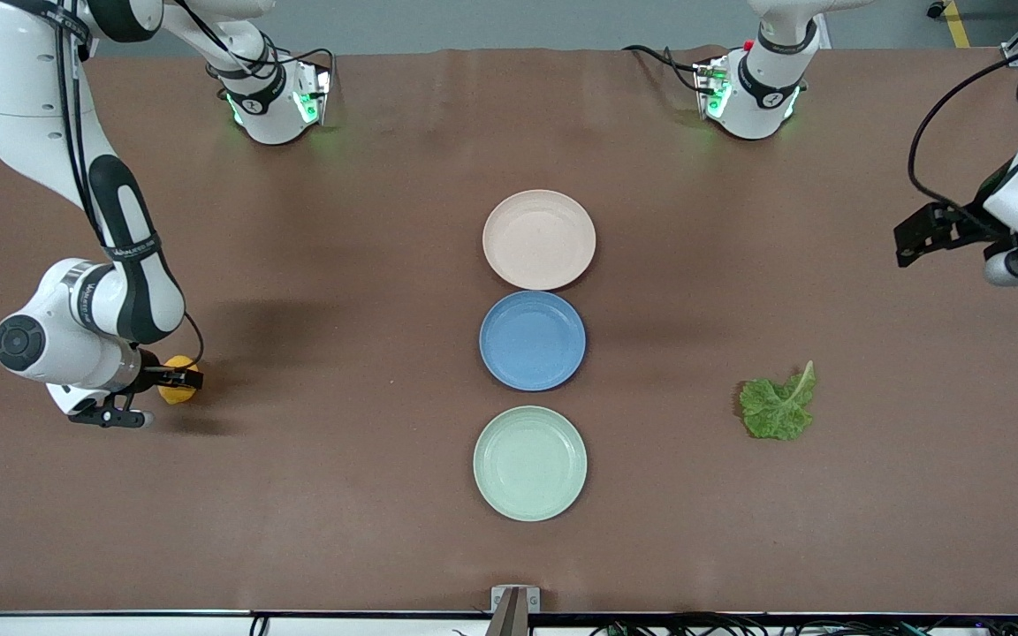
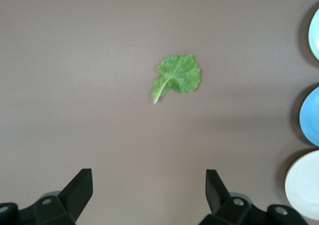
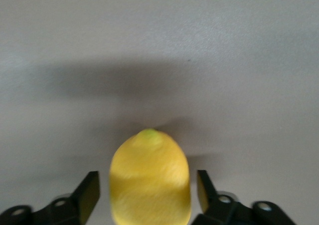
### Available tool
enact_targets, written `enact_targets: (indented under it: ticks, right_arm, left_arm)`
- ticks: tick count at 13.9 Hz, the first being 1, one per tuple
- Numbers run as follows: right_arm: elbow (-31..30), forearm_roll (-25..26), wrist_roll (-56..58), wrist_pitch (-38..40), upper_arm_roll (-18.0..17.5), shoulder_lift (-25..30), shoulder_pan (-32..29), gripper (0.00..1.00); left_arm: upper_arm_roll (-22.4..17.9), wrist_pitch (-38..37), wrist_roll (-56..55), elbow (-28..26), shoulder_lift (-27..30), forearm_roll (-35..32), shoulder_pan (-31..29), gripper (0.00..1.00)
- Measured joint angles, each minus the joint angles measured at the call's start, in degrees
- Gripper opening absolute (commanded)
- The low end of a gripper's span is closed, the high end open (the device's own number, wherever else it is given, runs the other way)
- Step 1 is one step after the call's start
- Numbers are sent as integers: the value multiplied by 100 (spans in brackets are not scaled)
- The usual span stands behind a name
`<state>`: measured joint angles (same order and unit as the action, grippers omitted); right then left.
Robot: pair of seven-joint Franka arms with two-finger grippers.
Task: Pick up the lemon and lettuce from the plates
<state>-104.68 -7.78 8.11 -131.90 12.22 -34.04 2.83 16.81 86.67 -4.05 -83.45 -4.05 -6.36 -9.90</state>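
On the table in the front view, the three plates sit empty in a column: beige plate, blue plate, green plate. The lemon lies at nine o'clock from them, at the right gripper; the lettuce lies at three o'clock, the left gripper up toward one o'clock of it.

In the left wrist view, the fingers are spread wide, the lettuce well ahead at twelve o'clock.

In the right wrist view, the lemon sits between parted fingers, its tip pointing ahead; whether they touch it is unclear.

Robot lab: two arms, brown table
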Motion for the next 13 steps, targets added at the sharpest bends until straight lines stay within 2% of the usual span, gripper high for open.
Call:
enact_targets:
  ticks: [2,4,7,11,13]
  right_arm:
    - [124,-4,-19,641,-19,387,72,100]
    - [183,-7,-185,1356,-23,991,165,100]
    - [190,-4,-505,2367,-25,1956,314,100]
    - [270,281,-538,3351,-22,3050,326,100]
    - [556,357,-539,3861,-22,3360,326,100]
  left_arm:
    - [-119,-345,1,7,202,6,150,100]
    - [-558,-611,-1,0,394,44,584,100]
    - [-1026,-702,2,-154,656,319,833,100]
    - [-1122,-688,3,-248,745,384,906,100]
    - [-1121,-628,-1,-278,744,433,934,100]
